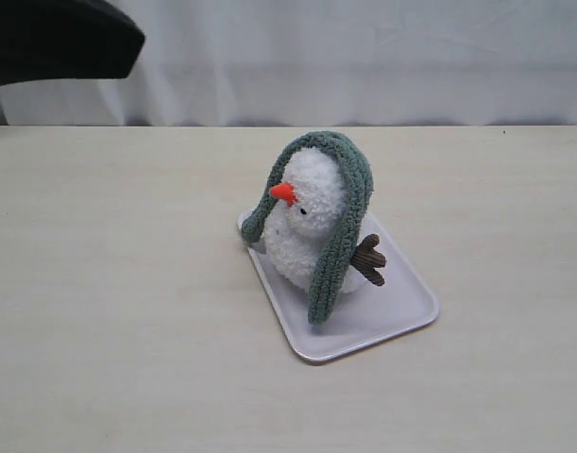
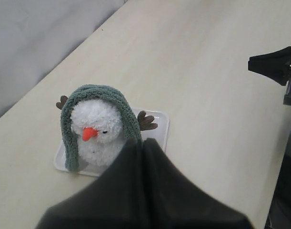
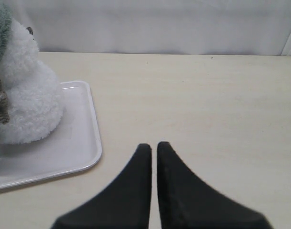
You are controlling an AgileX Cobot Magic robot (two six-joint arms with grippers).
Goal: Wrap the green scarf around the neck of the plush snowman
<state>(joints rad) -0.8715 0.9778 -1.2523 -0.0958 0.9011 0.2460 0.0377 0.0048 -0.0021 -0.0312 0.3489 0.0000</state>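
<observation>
Exterior view: a plush snowman [image 1: 312, 203] stands on a white tray [image 1: 401, 311] in the middle of a pale bench [image 1: 99, 283]. The green scarf [image 1: 349, 189] lies over the top of its head like a hood. Both ends hang free down the sides, and the nearer end reaches the tray. It is not around the neck. I see a dark shape in the upper left corner, well away from the toy.

Left wrist view: I look down on the snowman's face, orange nose towards me, with the scarf arched over its head. My left gripper [image 2: 143, 143] is closed, jaws pressed together, holding nothing.

Right wrist view: my right gripper [image 3: 150, 145] is closed with only a thin slit between the jaws. It is empty, over bare bench just beside the tray's corner. The snowman sits at the frame's edge.
</observation>
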